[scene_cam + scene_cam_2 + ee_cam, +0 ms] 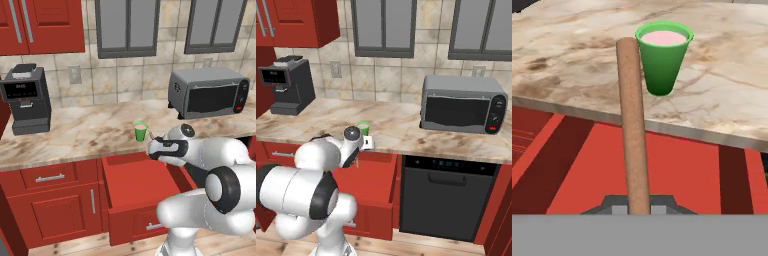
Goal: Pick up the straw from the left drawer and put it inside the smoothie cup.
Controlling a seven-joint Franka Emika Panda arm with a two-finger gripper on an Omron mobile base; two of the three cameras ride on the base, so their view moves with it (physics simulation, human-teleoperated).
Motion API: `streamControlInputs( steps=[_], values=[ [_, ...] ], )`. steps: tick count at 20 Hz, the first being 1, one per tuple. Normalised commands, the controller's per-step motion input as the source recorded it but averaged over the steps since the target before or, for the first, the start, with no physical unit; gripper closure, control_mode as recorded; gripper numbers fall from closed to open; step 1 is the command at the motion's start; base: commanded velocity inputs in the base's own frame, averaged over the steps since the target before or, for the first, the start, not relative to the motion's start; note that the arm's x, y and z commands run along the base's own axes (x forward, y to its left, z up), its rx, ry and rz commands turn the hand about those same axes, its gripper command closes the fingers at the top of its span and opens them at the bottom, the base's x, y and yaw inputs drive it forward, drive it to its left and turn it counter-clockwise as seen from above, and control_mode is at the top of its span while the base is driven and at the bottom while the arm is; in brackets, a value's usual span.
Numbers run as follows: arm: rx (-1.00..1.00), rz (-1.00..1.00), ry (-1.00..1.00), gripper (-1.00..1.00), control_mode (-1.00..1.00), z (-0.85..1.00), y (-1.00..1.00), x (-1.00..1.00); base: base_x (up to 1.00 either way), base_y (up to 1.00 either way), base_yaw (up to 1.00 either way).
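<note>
- With the jaws shut on the straw, lifted clear of the left drawer, the carry to the smoothie cup is in hand.
- Next, I judge: raise the straw over the rim, then lower it in.
- The cup stands near the worktop front edge, open worktop all round it.

tan straw upright above open red left drawer; green smoothie cup on counter beyond.
</note>
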Motion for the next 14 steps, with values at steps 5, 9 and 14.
streamControlInputs(
  steps=[5,9,14],
  values=[
    [0.2,0.18,-0.13,1.0,-1.0,1.0,-0.15,0.18,0.0,0.0,0.0],
    [0.18,0.18,-0.03,1.0,-1.0,1.0,-0.04,0.3,0.0,0.0,0.0],
    [0.17,0.17,0.0,1.0,-1.0,0.99,0.0,0.38,0.0,0.0,0.0]
  ],
)
